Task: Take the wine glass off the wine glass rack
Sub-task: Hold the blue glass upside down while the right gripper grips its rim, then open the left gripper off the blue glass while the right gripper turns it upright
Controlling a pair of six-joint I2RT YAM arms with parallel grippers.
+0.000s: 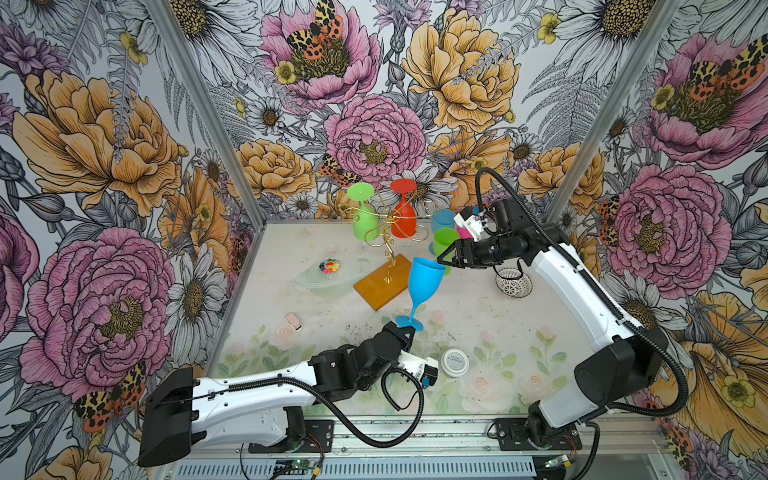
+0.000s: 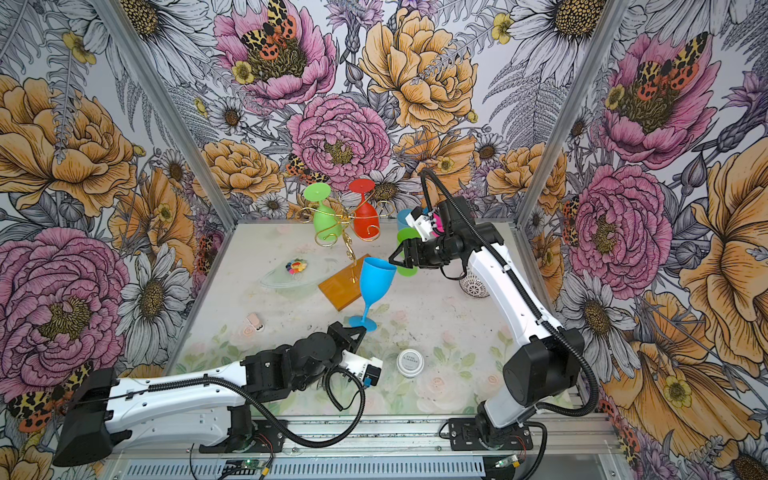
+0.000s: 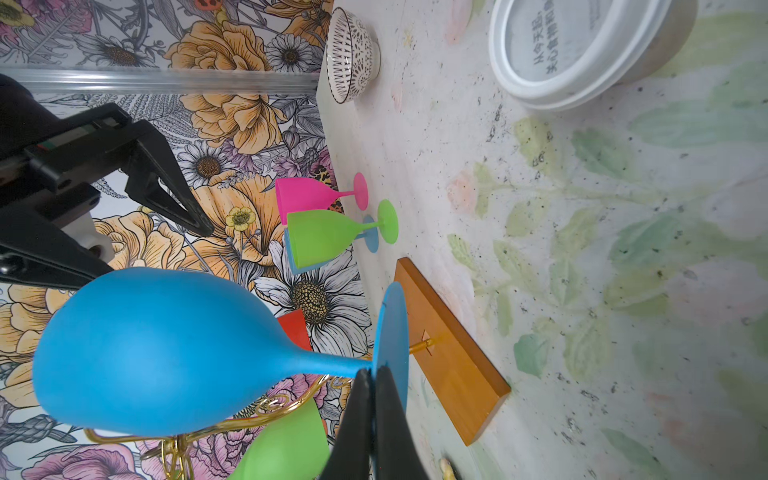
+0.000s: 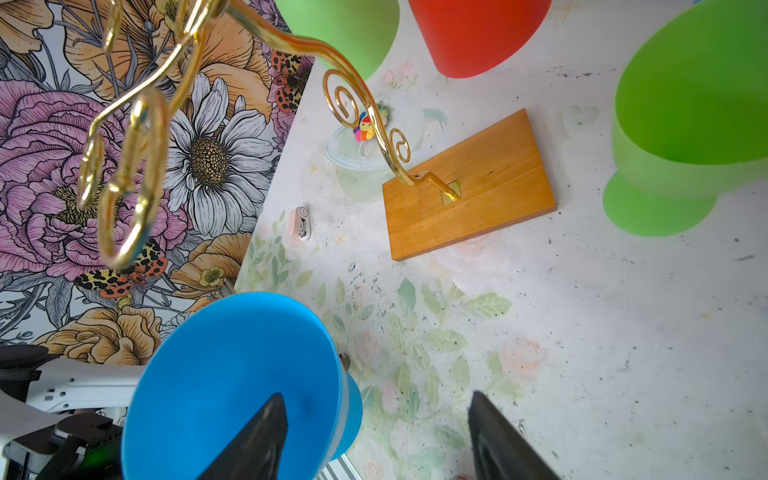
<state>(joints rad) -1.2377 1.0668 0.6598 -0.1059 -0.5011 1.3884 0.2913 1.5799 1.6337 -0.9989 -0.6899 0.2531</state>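
Pinching the blue plastic wine glass [image 1: 424, 278] by its foot, left gripper [image 1: 405, 330] is offering it; empty right gripper [image 1: 446, 259] is gaping, probably needing to clasp its bowl.

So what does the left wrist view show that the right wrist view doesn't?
Left wrist only: the left end effector shut on the foot of the blue wine glass; the pink glass, patterned bowl and white lidded tub.
Right wrist only: that glass's open mouth, the clear dish with its colourful toy, a small pink object.
Both: the blue wine glass, the open right end effector near it, the wine glass rack, the hanging green glass, the hanging red glass, the standing green glass.
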